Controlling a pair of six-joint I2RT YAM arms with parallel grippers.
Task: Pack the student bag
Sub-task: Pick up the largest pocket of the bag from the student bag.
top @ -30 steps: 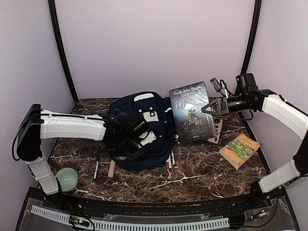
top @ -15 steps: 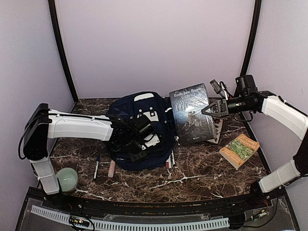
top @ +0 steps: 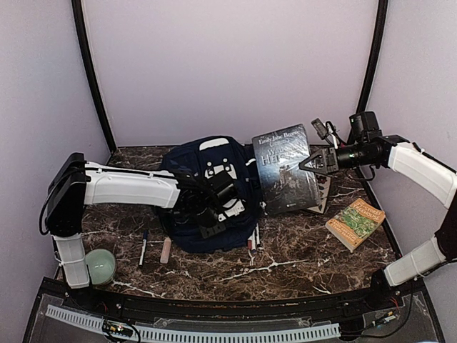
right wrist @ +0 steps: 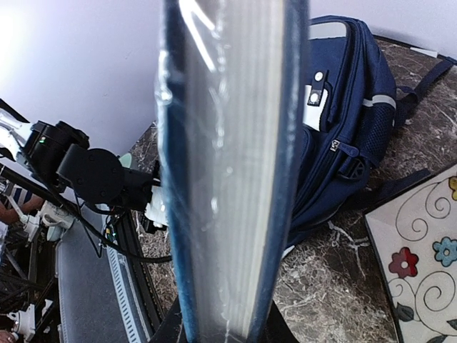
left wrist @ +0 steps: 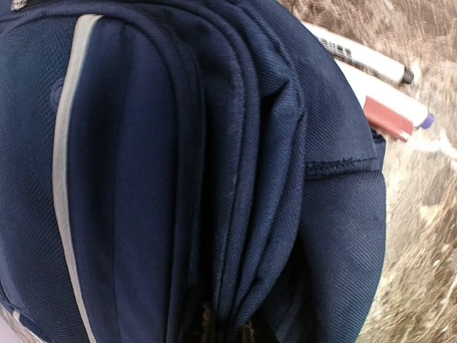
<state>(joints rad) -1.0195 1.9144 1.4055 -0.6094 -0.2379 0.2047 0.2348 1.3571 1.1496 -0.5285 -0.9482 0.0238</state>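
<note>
Books are the load here, and the one in play is a dark hardback book (top: 285, 171), pinched at its right edge by the right hand (top: 304, 162) and held up off the desk (top: 300, 264) with its cover facing the overhead camera. The student bag (top: 187, 163) lies flat at the far middle of the desk, just left of that book, so the right hand's route to it is a short move leftward. The bag's long axis runs far to near, roughly parallel to the book's long edge. The left hand (top: 213, 223) is much the nearer of the two: it sits right over the near right part of the bag. Its wrist camera is filled with folded navy seams and a grey stripe, and I cannot tell whether its fingers are spread or pinching fabric. No open compartment mouth shows in any view, so the book probably has nowhere to go until the left hand parts one. Three markers (left wrist: 360, 61) lie on the desk against the bag's near right edge, and an orange paperback (top: 355, 224) rests well to the right.
</note>
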